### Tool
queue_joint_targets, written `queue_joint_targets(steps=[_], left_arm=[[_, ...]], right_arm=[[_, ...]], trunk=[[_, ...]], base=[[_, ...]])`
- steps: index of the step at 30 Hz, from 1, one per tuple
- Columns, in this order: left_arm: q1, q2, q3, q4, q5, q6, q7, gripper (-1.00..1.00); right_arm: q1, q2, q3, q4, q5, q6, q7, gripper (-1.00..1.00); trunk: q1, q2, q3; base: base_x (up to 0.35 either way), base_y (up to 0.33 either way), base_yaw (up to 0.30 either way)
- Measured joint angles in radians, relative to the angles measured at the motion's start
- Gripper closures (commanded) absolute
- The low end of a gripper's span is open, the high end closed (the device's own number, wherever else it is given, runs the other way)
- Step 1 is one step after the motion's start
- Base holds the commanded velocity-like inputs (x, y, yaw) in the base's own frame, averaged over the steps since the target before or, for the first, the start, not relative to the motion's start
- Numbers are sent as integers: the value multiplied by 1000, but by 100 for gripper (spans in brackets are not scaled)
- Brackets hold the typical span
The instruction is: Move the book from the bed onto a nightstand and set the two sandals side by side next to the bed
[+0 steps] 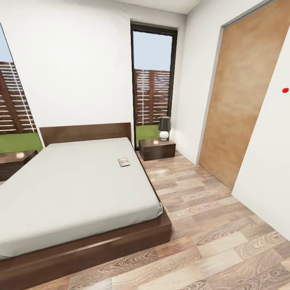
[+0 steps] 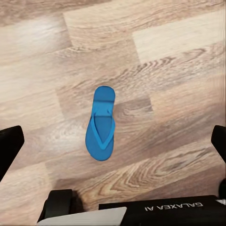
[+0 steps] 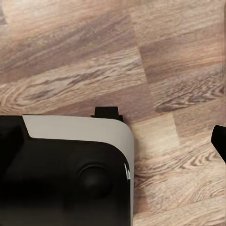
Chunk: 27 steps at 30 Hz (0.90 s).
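Both of my grippers hang over the brown wood-plank floor (image 2: 160,52). My left gripper (image 2: 113,141) shows its two dark fingertips (image 2: 9,146) at opposite edges of the left wrist view, spread wide with nothing between them but floor and, well below, one flat bright blue flip-flop sandal (image 2: 100,124). That sandal lies flat on the planks, strap side up, touching nothing else. Part of my base, dark with white lettering, sits at the edge of that same view.

My right gripper (image 3: 117,136) shows only one dark fingertip (image 3: 219,139) at the side of the right wrist view, so I cannot tell how its jaws stand. A black and pale grey part of my own body (image 3: 70,165) lies under it, with floor around.

From my head I see the large low bed (image 1: 84,245) with its dark brown wooden frame, headboard and plain pale grey mattress. The small thin paperback book (image 1: 123,162) lies flat on the mattress near the edge facing the right-hand nightstand. That small dark-brown wooden nightstand (image 1: 156,149) stands just beside the bed's head, under the tall dark-framed window (image 1: 154,80), and carries a lamp (image 1: 164,128) with a dark shade on a white round base. A second dark-brown nightstand (image 1: 14,161) stands at the bed's other side. A light wooden door (image 1: 241,100) lines the right wall.
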Motion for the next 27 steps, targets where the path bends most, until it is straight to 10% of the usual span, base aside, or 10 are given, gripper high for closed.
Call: queue_joint_targets(steps=[27], left_arm=[[-9, -3, -4, -1, 19, -70, -6, -100]], right_arm=[[-58, -6, -1, -74, 0, 1, -5, -100]], trunk=[[0, 0, 0]], base=[[0, 0, 0]])
